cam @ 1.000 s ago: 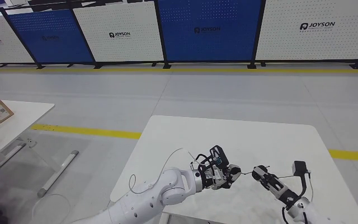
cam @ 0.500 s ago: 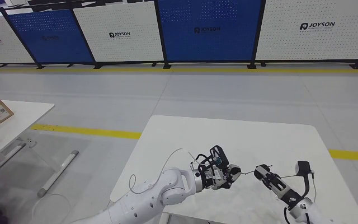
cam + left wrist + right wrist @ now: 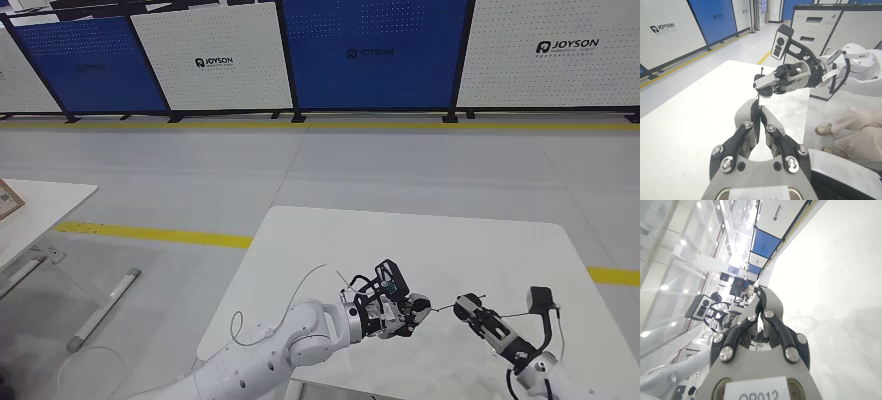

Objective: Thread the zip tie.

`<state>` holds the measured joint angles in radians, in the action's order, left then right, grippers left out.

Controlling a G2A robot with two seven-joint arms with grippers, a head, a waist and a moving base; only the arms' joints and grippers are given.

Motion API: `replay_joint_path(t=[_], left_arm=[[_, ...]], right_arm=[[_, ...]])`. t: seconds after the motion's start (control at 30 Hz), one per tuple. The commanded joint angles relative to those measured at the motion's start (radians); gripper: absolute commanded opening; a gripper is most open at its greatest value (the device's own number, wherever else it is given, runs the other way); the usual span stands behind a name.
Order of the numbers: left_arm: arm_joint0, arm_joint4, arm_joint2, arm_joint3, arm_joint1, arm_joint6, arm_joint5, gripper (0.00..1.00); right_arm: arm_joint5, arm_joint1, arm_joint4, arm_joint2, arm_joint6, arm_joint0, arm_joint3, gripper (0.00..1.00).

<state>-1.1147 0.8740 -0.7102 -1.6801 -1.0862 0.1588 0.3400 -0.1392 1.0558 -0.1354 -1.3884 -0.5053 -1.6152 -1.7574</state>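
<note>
Bright ceiling lamps (image 3: 683, 242) flare; white table (image 3: 829, 266) glares

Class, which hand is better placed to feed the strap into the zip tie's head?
Left, probably: the left hand grips the zip tie by its plain strap, while the right hand steadies it just below the head.

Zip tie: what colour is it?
Black. The zip tie shows best in the left wrist view.
</note>
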Motion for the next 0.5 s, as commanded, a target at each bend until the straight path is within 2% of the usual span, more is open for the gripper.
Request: replay_joint_path(t=[0.0, 0.47], left_arm=[[0.000, 0.000, 0.000, 0.000, 0.000, 0.000, 0.000, 0.00], [0.000, 0.000, 0.000, 0.000, 0.000, 0.000, 0.000, 0.00]], right_arm=[[0.001, 0.001, 0.004, 0.002, -0.002, 0.001, 0.000, 0.00], [0.003, 0.003, 0.017, -0.006, -0.001, -0.007, -0.003, 0.00]])
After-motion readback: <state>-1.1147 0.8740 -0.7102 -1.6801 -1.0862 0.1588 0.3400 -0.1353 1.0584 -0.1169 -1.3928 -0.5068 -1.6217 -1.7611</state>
